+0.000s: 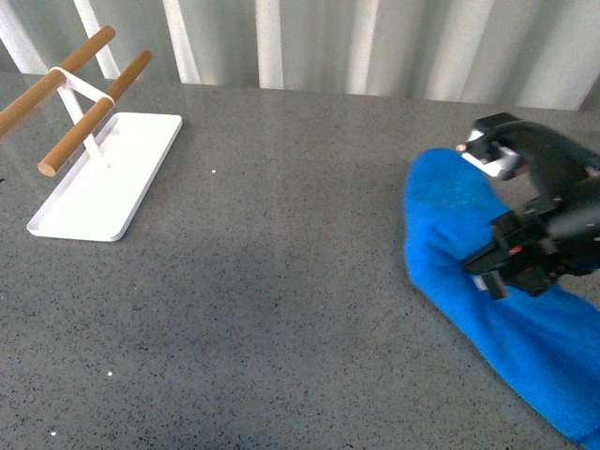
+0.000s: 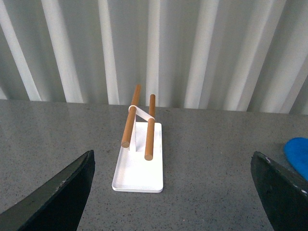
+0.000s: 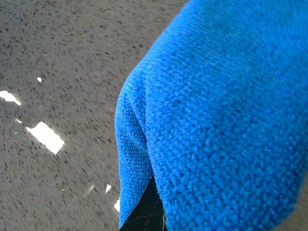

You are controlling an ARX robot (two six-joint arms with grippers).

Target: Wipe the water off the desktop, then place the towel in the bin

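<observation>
With the right gripper (image 1: pixel 492 267) seemingly pinching the blue towel (image 1: pixel 450 216) at the right of the desktop (image 1: pixel 281 309), carrying it to the bin seems best, while the left gripper (image 2: pixel 172 159) hangs spread.

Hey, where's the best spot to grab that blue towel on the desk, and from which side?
Probably its thick middle, pinched from straight above. The towel is bunched up and partly lifted in the right gripper, and the plush pile bunches easily. The right gripper sits over that middle.
</observation>
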